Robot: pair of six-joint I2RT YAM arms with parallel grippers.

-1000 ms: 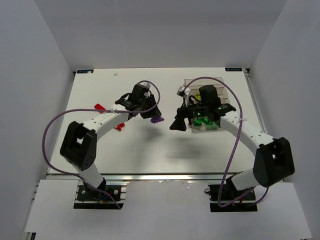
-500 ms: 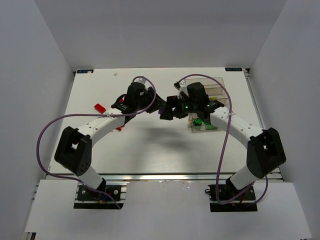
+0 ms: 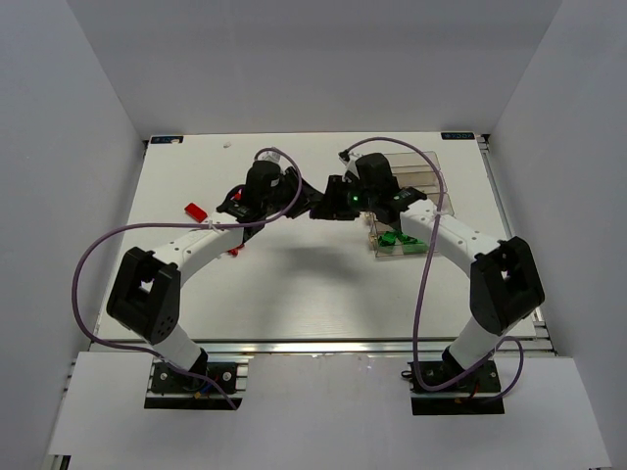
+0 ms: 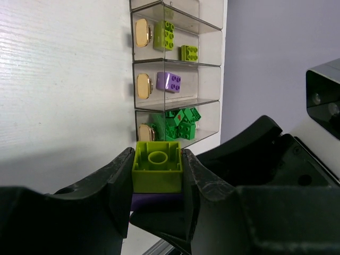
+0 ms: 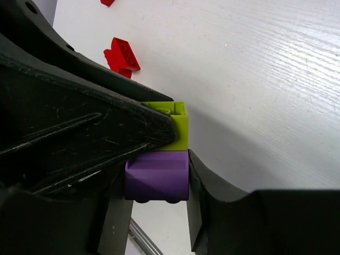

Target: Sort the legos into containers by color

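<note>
mid-table, left fingers (image 4: 109, 188) and right fingers (image 5: 226, 212) clamp bricks (image 4: 157, 171).

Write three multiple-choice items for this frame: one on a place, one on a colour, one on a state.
1. Where on the table do the red bricks lie?
A. Far right corner
B. Dead centre
C. Left half

2. What colour is the brick in the left tool?
A. Yellow-green
B. Red
C. Dark green

3. How do the two held bricks stand to each other?
A. Far apart
B. Touching, one on the other
C. Side by side with a gap

Key:
1 C: the top view shows them beside the left arm.
2 A: the left wrist view shows a yellow-green brick between its fingers.
3 B: the right wrist view shows that brick sitting on the purple brick held in the right tool.
</note>
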